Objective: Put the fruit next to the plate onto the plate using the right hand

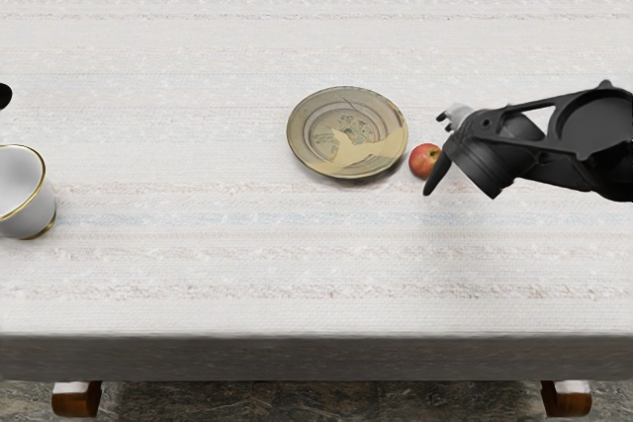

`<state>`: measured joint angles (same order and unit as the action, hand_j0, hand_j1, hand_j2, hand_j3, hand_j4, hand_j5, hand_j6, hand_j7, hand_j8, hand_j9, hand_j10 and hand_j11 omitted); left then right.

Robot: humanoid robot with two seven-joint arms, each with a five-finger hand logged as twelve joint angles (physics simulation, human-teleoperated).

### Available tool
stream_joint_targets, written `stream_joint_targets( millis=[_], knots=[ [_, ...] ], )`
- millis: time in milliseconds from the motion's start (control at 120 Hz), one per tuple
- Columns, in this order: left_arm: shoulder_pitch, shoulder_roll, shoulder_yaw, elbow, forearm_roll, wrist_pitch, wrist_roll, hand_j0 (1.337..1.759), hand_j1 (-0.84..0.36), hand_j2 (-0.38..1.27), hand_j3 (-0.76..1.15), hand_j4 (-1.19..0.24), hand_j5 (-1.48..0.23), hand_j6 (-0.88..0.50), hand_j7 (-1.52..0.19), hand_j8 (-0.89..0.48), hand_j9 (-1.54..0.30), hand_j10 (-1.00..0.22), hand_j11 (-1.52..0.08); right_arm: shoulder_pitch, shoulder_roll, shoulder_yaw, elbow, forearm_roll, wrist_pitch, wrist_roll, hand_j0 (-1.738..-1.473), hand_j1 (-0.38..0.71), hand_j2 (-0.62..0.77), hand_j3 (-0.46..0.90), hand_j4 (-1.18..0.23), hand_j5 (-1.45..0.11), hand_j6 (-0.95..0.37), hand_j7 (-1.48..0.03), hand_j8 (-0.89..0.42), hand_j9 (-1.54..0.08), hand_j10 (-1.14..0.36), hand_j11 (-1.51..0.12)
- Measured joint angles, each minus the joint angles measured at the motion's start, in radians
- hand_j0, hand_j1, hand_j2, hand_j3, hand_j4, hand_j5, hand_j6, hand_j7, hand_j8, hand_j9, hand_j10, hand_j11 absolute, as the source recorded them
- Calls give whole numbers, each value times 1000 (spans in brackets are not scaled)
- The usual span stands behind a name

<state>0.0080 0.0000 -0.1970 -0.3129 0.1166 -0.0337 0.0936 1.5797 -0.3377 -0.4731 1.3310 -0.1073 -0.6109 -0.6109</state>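
One gap decides this for you, and it's tiny: the apple (pixel 425 159) sits on the worktop (pixel 198 264) just left of your right hand (pixel 473 150), wedged between that hand and the plate (pixel 346 132). It's right beside the plate's right rim, off it, so nothing of the task is done yet.

Your right arm (pixel 584 140) comes in from the right edge, and that's clearly the nearer one. The hand is unclenched and holds nothing. One dark finger (pixel 435 177) hangs down just past the apple's right side, and a pale fingertip (pixel 455 116) pokes up and back above it. Whether that lower finger brushes the fruit, you can't tell from this angle; it's that close.

The apple is round, so there's no long axis to line up with. You only need to get the fingers around it from the right and above. My read is that the close should be gentle, because a nudge leftward could roll it against the plate rim. After that it's a short lift and a carry to the left, since the plate's centre lies well within reach.

Far left, a white cup (pixel 20 190) with a gold rim stands well apart from all this. A dark scrap (pixel 3 96) shows at the left edge above it, perhaps the other arm, but too little shows to say.
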Motion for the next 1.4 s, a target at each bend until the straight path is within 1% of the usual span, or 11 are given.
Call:
stream_joint_targets(
  millis=[183, 417, 617, 867, 1150, 1400],
  knots=[
    [0, 0, 0, 0, 0, 0, 0, 1658, 339, 1, 0, -8, -11, -8, -11, -8, -11, -8, -11, -38, 22, 8, -57, -12, 0, 0, -1658, -138, -34, 0, -177, -229, -177, -229, -177, -229, -177, -229],
    [1, 0, 0, 0, 0, 0, 0, 1658, 339, 1, 0, -8, -11, -8, -11, -8, -11, -8, -11, -52, 50, 43, -86, -22, 0, 0, -1658, -116, -38, 0, -195, -253, -196, -253, -196, -253, -196, -253],
    [1, 0, 0, 0, 0, 0, 0, 1658, 339, 1, 0, -8, -11, -8, -11, -8, -11, -8, -11, -65, 54, 48, -101, -26, 0, 0, -1658, -99, -41, 0, -210, -272, -211, -272, -210, -272, -210, -272],
    [1, 0, 0, 0, 0, 0, 0, 1658, 339, 1, 0, -8, -11, -8, -11, -8, -11, -8, -11, -108, 66, 51, -171, -51, 0, 0, -1658, -91, -42, 0, -216, -280, -216, -280, -216, -280, -216, -280],
    [1, 0, 0, 0, 0, 0, 0, 1658, 339, 1, 0, -8, -11, -8, -11, -8, -11, -8, -11, -127, 102, 53, -206, -55, 0, 0, -1658, -43, -50, 0, -256, -333, -257, -333, -257, -333, -257, -333],
    [1, 0, 0, 0, 0, 0, 0, 1658, 339, 1, 0, -8, -11, -8, -11, -8, -11, -8, -11, -134, 110, 54, -214, -55, 0, 0, -1658, 17, -60, 0, -306, -398, -307, -398, -307, -398, -307, -398]
  ],
)
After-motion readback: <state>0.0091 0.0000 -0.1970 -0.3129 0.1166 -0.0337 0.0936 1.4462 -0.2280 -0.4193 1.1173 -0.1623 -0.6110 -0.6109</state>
